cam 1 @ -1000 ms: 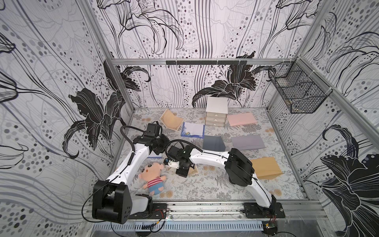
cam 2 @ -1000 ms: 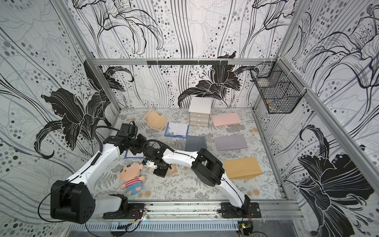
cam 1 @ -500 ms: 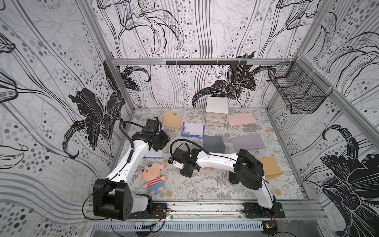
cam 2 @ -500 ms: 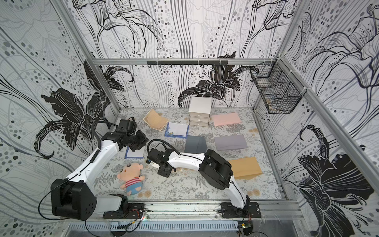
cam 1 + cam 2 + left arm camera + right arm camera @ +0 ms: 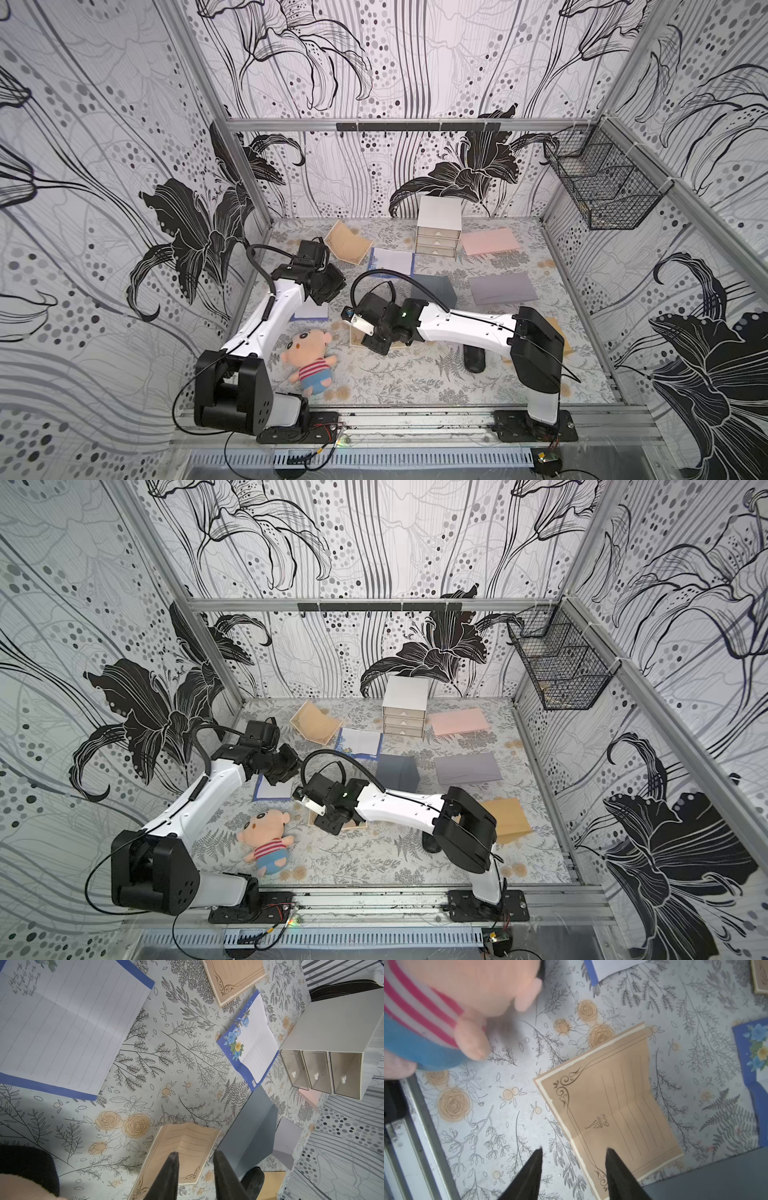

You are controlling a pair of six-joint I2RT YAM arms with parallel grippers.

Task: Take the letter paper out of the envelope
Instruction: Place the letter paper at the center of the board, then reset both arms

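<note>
On the desk, toward the front middle, the tan letter paper lies opened out, lined face up, its fold creases raised. It is fully outside any envelope. One corner sits just beside the dark grey envelope.

The right gripper hangs over the paper's near edge. Its fingers stand apart with nothing between them. The left gripper is held above a blue-bordered sheet at the desk's left side. Its fingers are slightly apart and empty.

A stuffed doll lies on the other side of the paper from the dark grey envelope. Farther back are a second blue-bordered sheet, a second tan sheet, a small drawer unit against the rear wall, a pink envelope and a light grey envelope. A brown envelope is partly hidden by the right arm.

The desk covering is pale, printed with ferns and orange roses. Three walls carry black-and-white lily wallpaper between metal posts. A wire basket hangs on the right wall. A metal rail along the front edge holds both arm bases.
</note>
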